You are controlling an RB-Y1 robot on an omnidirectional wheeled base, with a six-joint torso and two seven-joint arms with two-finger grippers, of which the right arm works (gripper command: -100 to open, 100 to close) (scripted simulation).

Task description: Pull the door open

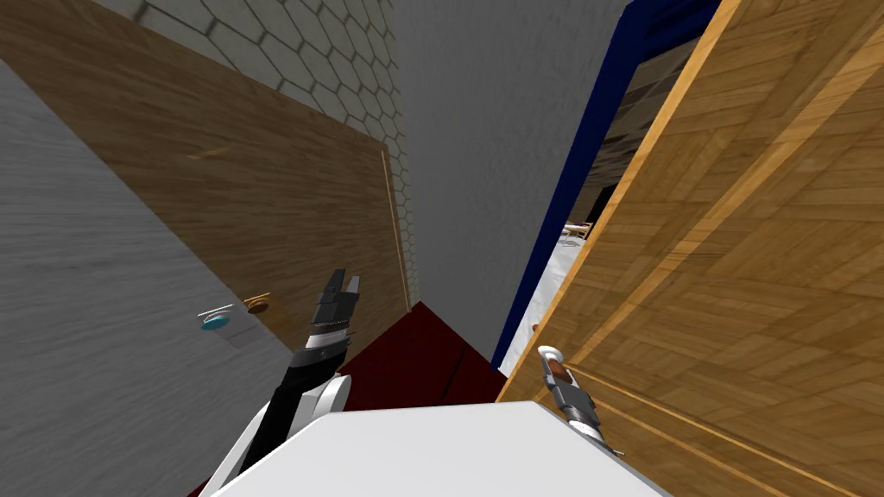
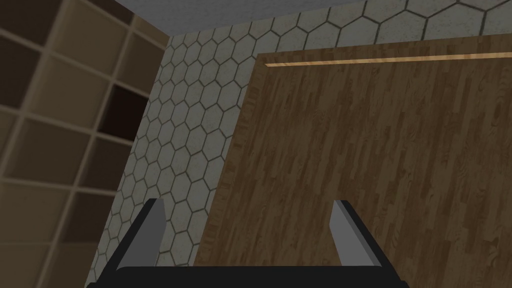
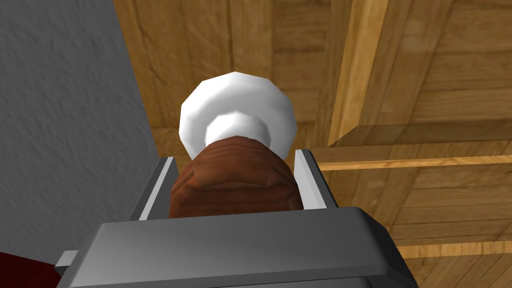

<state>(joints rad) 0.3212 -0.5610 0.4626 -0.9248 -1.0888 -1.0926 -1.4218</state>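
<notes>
The light wooden panelled door on my right stands partly ajar from its blue frame. Its handle is a brown knob on a white round base. My right gripper is shut on the brown knob, a finger pressing each side. In the head view that gripper sits low beside the door's free edge, on the knob. My left gripper is raised in front of me, open and holding nothing.
A darker wooden door with a small brass knob stands on the left, beside a hexagon-tiled wall. A grey wall lies ahead, with dark red floor below. A surface of square brown and tan tiles is near the left hand.
</notes>
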